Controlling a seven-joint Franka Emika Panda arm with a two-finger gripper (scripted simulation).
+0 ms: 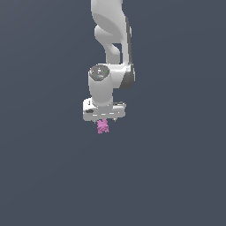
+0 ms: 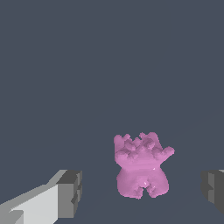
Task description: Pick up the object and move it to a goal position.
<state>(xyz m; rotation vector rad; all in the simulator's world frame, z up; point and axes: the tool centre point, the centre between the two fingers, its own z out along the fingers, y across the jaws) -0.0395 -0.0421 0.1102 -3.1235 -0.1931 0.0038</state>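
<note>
Right now gripper [image 2: 140,192] hangs straight over pink knobbly object [image 2: 140,168], jaws spread wide, grey pads [image 2: 70,192] flanking it on both sides without touching; object sits centred between them, probably lined up for closing grasp

The object [image 2: 140,168] is plain pink-magenta all over, with no pattern. Beside it, the pincer [image 2: 142,190] has dark grey fingertips [image 2: 70,193] on a white body, and the arm [image 1: 112,37] above it is white with dark grey trim. The backdrop is flat slate blue-grey.
</note>
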